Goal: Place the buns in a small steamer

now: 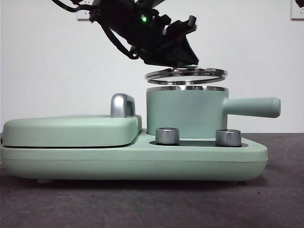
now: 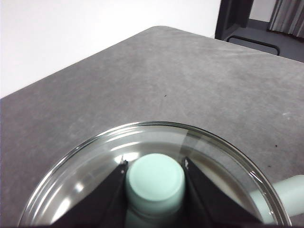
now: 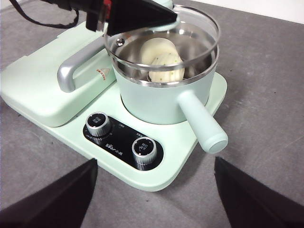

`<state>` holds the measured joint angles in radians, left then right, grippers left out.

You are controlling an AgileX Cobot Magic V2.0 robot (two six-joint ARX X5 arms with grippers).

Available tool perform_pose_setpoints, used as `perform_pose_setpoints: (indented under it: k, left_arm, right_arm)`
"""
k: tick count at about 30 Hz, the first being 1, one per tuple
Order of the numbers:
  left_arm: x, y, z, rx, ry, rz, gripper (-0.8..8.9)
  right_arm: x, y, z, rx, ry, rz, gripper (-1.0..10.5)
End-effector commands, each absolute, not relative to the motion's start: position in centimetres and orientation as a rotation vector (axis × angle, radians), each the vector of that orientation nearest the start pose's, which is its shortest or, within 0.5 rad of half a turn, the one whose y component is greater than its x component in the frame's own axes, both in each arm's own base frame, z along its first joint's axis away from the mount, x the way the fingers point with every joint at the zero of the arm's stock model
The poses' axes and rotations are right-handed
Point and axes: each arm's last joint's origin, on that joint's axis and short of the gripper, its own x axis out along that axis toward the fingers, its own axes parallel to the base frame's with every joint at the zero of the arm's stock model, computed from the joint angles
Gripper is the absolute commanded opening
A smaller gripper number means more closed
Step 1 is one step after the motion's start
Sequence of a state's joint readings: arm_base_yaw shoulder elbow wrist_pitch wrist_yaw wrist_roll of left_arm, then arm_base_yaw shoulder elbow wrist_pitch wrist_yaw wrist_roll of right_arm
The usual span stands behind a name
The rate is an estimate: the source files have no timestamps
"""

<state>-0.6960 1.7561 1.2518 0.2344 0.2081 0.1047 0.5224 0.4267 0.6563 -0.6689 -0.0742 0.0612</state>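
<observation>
The small steamer [image 1: 185,114] stands on the right half of a mint-green appliance, its straight handle [image 1: 251,107] pointing right. Two buns lie inside it: a smooth one [image 3: 156,47] and a ridged one with green specks [image 3: 167,71]. The glass lid [image 1: 186,74] hangs slightly tilted just above the steamer's steel rim. My left gripper [image 2: 155,164] is shut on the lid's green knob [image 2: 155,180], and it also shows above the pot [image 3: 142,16]. My right gripper [image 3: 154,164] hovers open in front of the appliance, holding nothing.
A flat lidded griddle [image 1: 71,130] with a chrome handle [image 1: 122,105] fills the appliance's left half. Two steel dials [image 1: 167,135] [image 1: 228,137] sit on the front panel. Grey tabletop [image 2: 166,80] surrounds the appliance; a white wall stands behind.
</observation>
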Motion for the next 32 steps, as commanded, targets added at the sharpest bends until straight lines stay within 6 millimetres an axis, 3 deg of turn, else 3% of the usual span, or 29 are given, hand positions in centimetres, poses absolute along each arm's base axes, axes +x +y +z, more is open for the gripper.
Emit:
perform_pose_setpoints:
  k: [1,32]
  left_arm:
    - [31.0,-27.3,27.7,0.168,0.158,-0.927,0.15]
    - [31.0,-27.5,26.2,0.188,0.268,-0.950,0.16]
  right_arm:
    - [7.9,4.8,28.9,-0.030,0.440,0.575,3.9]
    - [7.7,4.7,28.6,-0.044,0.481,0.572,3.9]
